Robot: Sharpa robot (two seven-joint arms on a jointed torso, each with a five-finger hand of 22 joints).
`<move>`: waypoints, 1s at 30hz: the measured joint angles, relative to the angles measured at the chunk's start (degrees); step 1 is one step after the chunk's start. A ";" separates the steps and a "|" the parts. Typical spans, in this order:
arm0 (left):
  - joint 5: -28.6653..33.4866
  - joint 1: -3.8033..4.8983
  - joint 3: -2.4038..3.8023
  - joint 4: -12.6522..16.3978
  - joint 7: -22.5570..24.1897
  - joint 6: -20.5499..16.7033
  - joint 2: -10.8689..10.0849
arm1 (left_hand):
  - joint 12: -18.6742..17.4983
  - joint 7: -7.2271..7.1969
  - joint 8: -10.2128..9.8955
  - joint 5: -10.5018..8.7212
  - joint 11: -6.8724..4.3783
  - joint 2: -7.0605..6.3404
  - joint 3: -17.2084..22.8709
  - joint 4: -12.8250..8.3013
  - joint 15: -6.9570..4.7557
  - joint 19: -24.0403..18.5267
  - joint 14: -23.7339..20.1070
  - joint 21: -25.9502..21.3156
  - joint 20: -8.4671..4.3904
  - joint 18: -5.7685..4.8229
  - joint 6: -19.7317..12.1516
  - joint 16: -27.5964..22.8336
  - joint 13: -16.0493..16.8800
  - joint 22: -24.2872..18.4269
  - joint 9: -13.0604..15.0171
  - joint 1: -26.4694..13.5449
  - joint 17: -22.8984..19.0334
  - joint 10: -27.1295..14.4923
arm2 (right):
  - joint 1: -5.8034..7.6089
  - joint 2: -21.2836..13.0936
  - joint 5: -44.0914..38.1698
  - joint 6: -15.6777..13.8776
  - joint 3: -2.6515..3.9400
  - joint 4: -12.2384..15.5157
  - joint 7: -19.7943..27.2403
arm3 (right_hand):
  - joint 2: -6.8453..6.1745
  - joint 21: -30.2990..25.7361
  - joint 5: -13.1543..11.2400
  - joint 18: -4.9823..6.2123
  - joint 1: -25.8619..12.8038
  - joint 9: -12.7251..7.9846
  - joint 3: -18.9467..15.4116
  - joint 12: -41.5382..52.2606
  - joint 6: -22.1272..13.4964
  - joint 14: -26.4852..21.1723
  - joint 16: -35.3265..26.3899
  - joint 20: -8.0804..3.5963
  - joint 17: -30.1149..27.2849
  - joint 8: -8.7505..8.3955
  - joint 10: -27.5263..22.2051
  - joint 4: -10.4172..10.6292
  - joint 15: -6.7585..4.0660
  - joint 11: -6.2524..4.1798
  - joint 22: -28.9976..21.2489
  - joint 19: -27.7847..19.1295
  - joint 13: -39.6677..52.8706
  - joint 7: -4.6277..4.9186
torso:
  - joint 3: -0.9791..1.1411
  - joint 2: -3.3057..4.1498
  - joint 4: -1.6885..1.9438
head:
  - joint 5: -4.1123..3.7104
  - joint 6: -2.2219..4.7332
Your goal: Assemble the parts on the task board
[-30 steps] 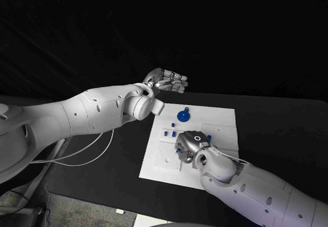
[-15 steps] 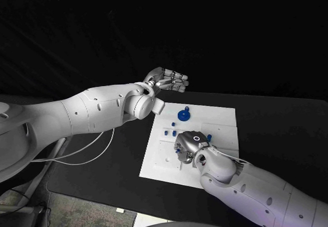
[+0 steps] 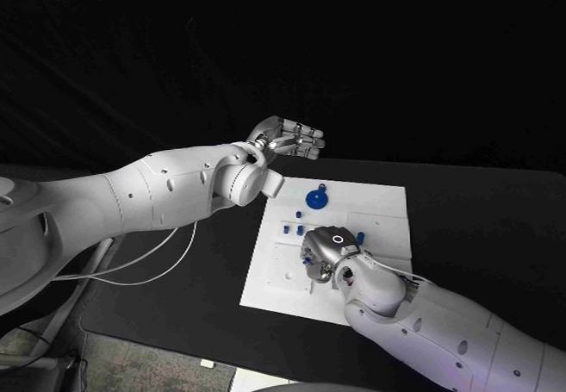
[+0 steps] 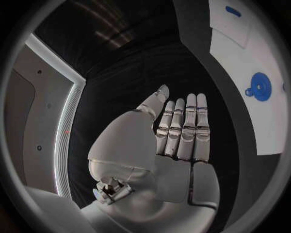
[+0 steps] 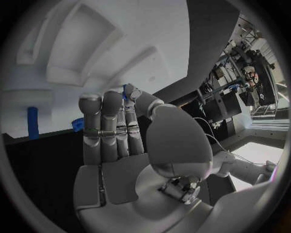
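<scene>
The white task board (image 3: 373,207) lies mid-table. A round blue gear-like part (image 3: 316,198) sits at its far left, and small blue pegs (image 3: 289,232) stand nearby. My right hand (image 3: 331,246) is low over the board's middle, palm down. In the right wrist view its thumb and a fingertip pinch a small blue part (image 5: 126,90) close to the board (image 5: 91,48). A blue peg (image 5: 32,128) stands beside the fingers. My left hand (image 3: 289,139) is raised beyond the board's far left corner, its fingers (image 4: 183,128) straight and holding nothing. The gear (image 4: 261,86) lies off to its side.
The board has raised white blocks and recesses (image 5: 72,73). Another blue peg (image 3: 358,238) stands just right of my right hand. The black table (image 3: 483,232) surrounds the board, with its near edge at bottom left. White cables (image 3: 149,265) hang under my left arm.
My right hand has edged slightly to the left over the board. The left hand has stayed where it was.
</scene>
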 measured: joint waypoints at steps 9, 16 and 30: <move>0.00 0.00 0.00 0.03 -0.04 0.01 0.06 | 0.00 0.00 0.00 0.00 0.00 0.00 0.00 0.00 0.00 0.00 0.00 0.00 0.00 0.00 0.00 0.00 0.00 -0.01 0.00 0.00 0.00 0.00 | 0.81 0.69 -0.71 0.78 -1.05 -0.84 -0.34 | 0.08 0.00 -0.04 0.00 0.09 -0.01 -0.15 0.00 -0.03 0.01 0.00 0.00 0.06 0.19 0.00 -0.15 0.00 0.00 0.00 0.00 0.00 0.02 | -0.03 0.01 0.01 | -0.13 0.03; 0.00 0.01 -0.01 0.04 -0.07 0.03 0.13 | 0.00 0.00 0.00 0.00 0.00 0.00 0.00 0.00 0.00 0.00 0.00 0.00 0.00 0.01 0.00 0.00 0.00 -0.01 0.00 0.00 0.00 0.00 | 1.23 1.12 -1.24 1.35 -1.54 -1.05 -0.66 | 0.23 0.00 -0.04 0.00 0.24 -0.04 -0.16 0.00 -0.05 0.01 0.00 0.00 0.05 0.19 0.01 -0.16 0.01 0.00 0.00 0.00 0.00 0.03 | -0.07 0.01 0.02 | -0.16 0.05; 0.00 0.01 -0.01 0.03 -0.15 0.08 0.31 | 0.00 0.00 0.00 0.00 0.00 0.23 -0.16 0.16 0.00 0.00 0.00 0.00 0.00 0.00 0.00 0.00 0.00 -0.02 0.00 0.23 0.00 0.00 | 1.55 1.83 -1.60 2.54 -2.00 -1.27 -1.30 | 0.22 0.00 -0.18 0.00 0.39 -0.08 -0.24 -0.01 -0.09 -0.11 0.00 0.00 0.10 0.16 0.02 -0.23 -0.11 0.02 0.00 0.00 0.00 0.04 | -0.06 0.01 0.09 | -0.17 0.04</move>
